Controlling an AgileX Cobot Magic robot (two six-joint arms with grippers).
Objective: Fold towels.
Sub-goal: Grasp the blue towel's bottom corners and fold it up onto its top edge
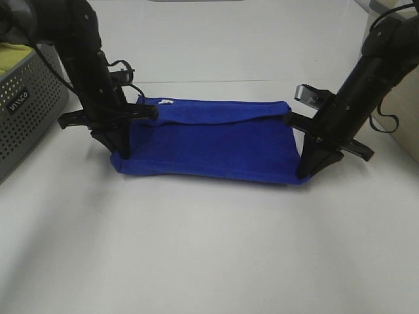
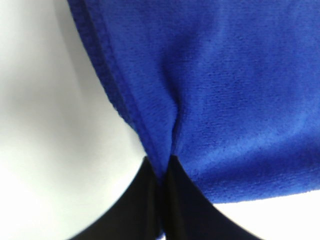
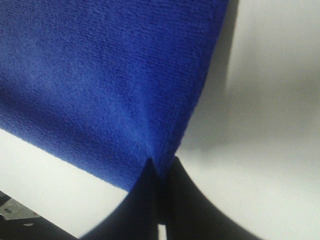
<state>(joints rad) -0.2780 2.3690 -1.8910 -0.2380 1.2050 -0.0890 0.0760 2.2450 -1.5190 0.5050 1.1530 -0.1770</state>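
Table (image 1: 209, 255): plain white top, nearest thing to the high cam.
Towel (image 1: 209, 147): the blue one, stretched between my two arms mid-table. The near edge hangs low, and I can't tell whether it's touching the surface or just off it.
Left gripper (image 1: 122, 154): pinched tight on the near left corner. The wrist cam shows the stitched hem (image 2: 115, 85) bunching right into the closed fingers.
Right gripper (image 1: 306, 171): same deal on the near right corner, clamped on the cloth.
Far edge: the white tag (image 1: 165, 101) sits at the back left, and a loose flap runs across the back like a layer draped over.
Progress: my guess is I'm mid first fold. Corners are grabbed, but nothing's laid flat or squared up yet. Letting go and any second fold are left to do.
Views: the wrist cams prove the grip but show no tag and no overall shape. The high cam gives the shape, but the fingertips are half lost against the cloth.
Back left: grey perforated basket (image 1: 26, 111) with a yellow-green cloth (image 1: 14, 55) on it, well apart from the towel.
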